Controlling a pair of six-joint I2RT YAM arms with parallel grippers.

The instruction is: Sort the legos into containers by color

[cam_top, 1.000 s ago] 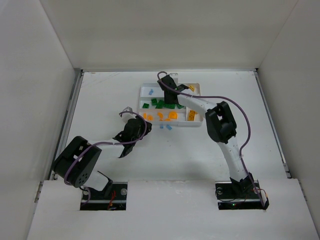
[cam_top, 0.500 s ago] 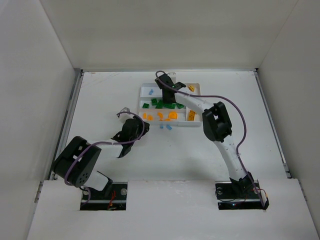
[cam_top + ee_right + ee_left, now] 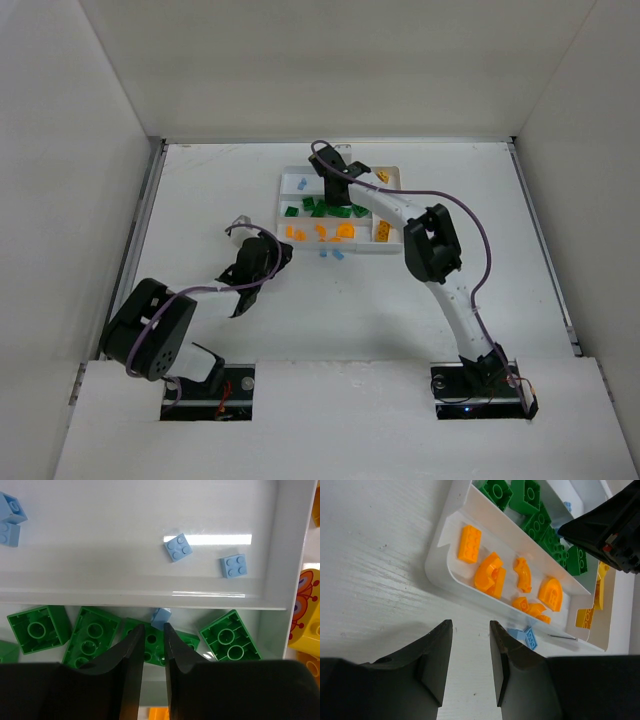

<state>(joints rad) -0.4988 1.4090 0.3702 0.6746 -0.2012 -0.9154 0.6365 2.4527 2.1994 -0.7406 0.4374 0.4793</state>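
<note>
The white tray [image 3: 400, 246] holds light blue bricks in its far slot, green bricks [image 3: 322, 208] in the middle slot, orange bricks [image 3: 320, 232] in the near slot and yellow bricks [image 3: 382, 230] in the end slot. My right gripper [image 3: 333, 195] hangs over the green slot. In the right wrist view its jaws [image 3: 153, 626] stand narrowly apart and are closing on a light blue brick [image 3: 161, 617] at the very tips, beside the divider [image 3: 100, 598]. My left gripper [image 3: 470, 625] is open and empty over the table in front of the tray [image 3: 440, 565].
Two light blue bricks [image 3: 330, 254] lie on the table just in front of the tray, and also show in the left wrist view [image 3: 527, 636]. White walls stand on both sides and at the back. A purple cable arcs over the right arm [image 3: 440, 250].
My right gripper has hardly moved over the tray. My left gripper has drawn back slightly to the left, away from the tray.
</note>
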